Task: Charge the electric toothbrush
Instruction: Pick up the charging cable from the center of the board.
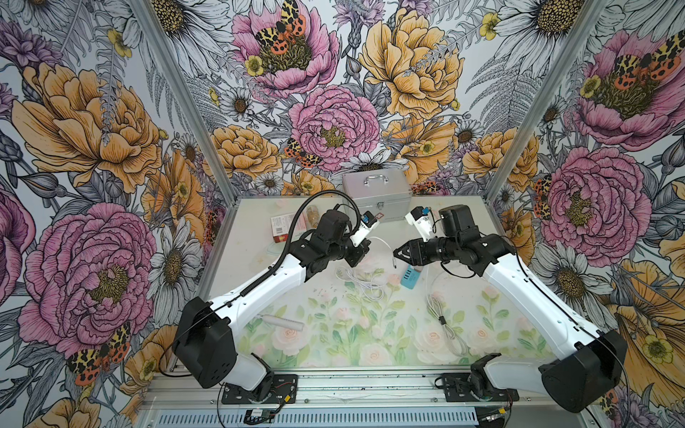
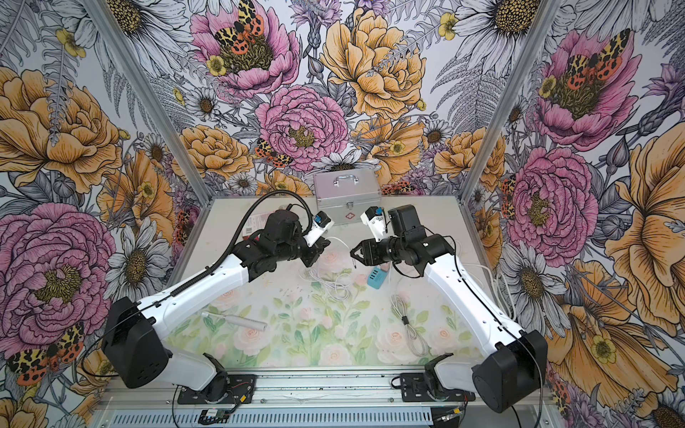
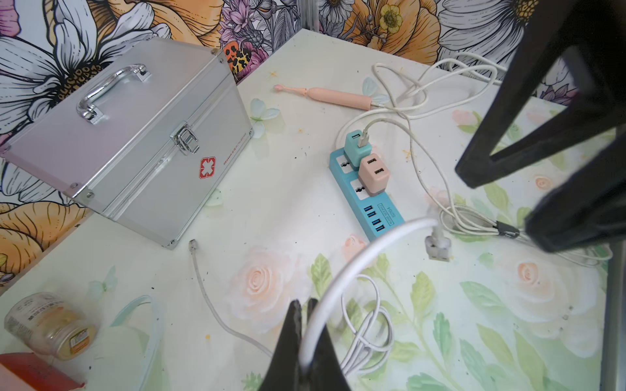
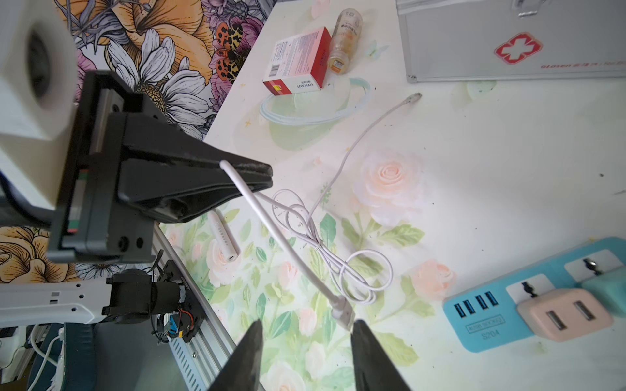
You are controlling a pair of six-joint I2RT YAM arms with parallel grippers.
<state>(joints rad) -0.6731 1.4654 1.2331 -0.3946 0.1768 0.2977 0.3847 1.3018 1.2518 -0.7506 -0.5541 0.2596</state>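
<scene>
The white brush is lying at lower left of centre in both top views, well apart from both grippers; a second, pink brush is showing only in the left wrist view, at upper centre. The left gripper is pinching the cable, whose plug is hanging just ahead of the right gripper's parted fingers. The strip is carrying a teal adapter and a pink adapter, two in all; in both top views the right arm is covering most of it. One case, one jar and one box are sitting higher up in the top views.
</scene>
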